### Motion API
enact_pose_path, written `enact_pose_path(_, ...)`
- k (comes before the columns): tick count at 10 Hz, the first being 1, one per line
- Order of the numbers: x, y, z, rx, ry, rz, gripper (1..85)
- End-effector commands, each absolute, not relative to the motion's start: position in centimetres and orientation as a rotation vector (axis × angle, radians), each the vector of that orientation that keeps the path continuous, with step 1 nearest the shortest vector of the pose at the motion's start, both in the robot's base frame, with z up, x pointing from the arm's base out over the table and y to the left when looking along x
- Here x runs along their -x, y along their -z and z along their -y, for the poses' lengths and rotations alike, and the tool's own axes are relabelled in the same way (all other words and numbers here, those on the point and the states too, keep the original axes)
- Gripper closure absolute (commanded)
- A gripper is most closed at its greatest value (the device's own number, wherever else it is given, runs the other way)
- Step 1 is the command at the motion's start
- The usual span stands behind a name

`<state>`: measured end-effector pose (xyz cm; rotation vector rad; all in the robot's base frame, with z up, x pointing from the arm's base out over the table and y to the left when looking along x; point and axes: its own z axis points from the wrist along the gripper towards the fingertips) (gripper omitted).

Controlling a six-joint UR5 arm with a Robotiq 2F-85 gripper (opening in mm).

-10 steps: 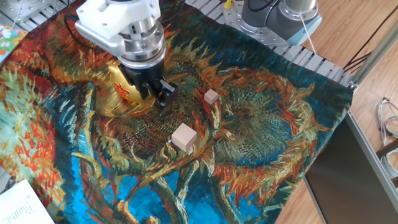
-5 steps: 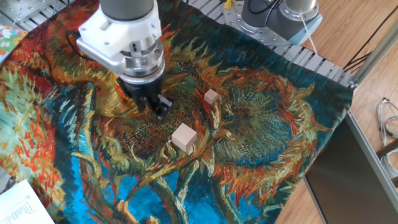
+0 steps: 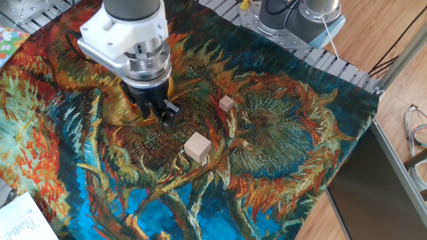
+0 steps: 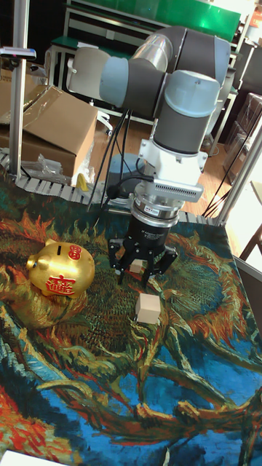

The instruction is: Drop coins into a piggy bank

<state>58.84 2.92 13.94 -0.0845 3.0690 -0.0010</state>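
The gold piggy bank (image 4: 62,271) with red markings stands on the painted cloth, left of centre in the tall fixed view. In the fixed view the arm's white wrist hides almost all of it. My gripper (image 4: 142,266) (image 3: 159,111) hangs pointing down just right of the bank, well above the cloth. Its black fingers (image 4: 120,263) are spread open, and I see nothing held between them. No coins show in either view.
Two pale wooden cubes lie on the cloth: a small one (image 3: 226,103) just behind the gripper and a larger one (image 3: 197,147) (image 4: 148,307) in front of it. The arm's base (image 3: 300,17) stands at the table's far edge. Cardboard boxes (image 4: 51,127) sit behind the table.
The arm has shifted a little left and lower, and in the fixed view it now covers the piggy bank that showed a second ago. The cubes have not moved.
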Motion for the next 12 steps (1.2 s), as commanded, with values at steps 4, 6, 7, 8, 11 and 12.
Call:
enact_pose_path(4, -59.3, -13.4, -2.7, 0.07, 0.001, -3.068, 38.3)
enact_pose_path(6, -58.1, -14.6, -2.2, 0.087, 0.006, -3.089, 39.0)
enact_pose_path(7, -58.1, -14.6, -3.0, 0.081, -0.04, -3.088, 38.7)
enact_pose_path(8, -58.2, -14.6, -3.2, 0.062, -0.052, -3.085, 38.7)
enact_pose_path(11, -58.5, -14.6, -3.3, 0.043, -0.059, -3.075, 39.0)
enact_pose_path(12, -58.8, -14.5, -3.3, 0.04, -0.052, -3.066, 39.0)
